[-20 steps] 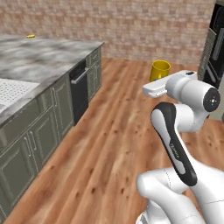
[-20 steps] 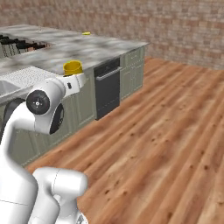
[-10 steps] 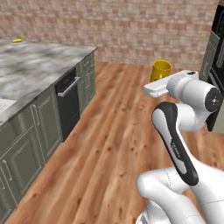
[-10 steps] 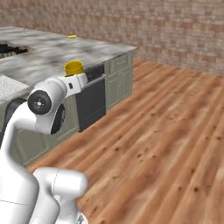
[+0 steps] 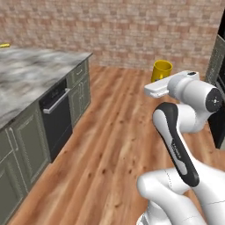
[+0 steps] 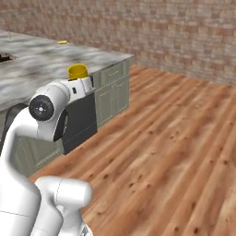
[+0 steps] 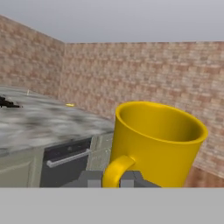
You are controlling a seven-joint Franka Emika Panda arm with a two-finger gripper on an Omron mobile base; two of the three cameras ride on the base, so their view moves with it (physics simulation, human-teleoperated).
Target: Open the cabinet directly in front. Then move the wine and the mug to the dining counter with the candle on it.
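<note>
Hand view: the mug (image 7: 155, 142) sits upright right in front of the cam, base cut off by the bottom edge, handle toward the lens. Finger tips (image 7: 89, 179) barely show, pinched shut on the mug's handle. Far end of the marble worktop (image 7: 39, 122) blurry; small yellow item (image 7: 70, 105) on it too small to ID.

Vs half a sec ago: whole scene slid in both base views, so base moved; worktop (image 5: 30, 83) and black appliance front (image 5: 55, 118) now further left. Mug (image 5: 161, 71) same spot rel. to arm.

Arm folded, elbow bent, hand held level at upper-arm height w/ mug (image 6: 78, 71) on top, above wood floor (image 6: 175, 138).
</note>
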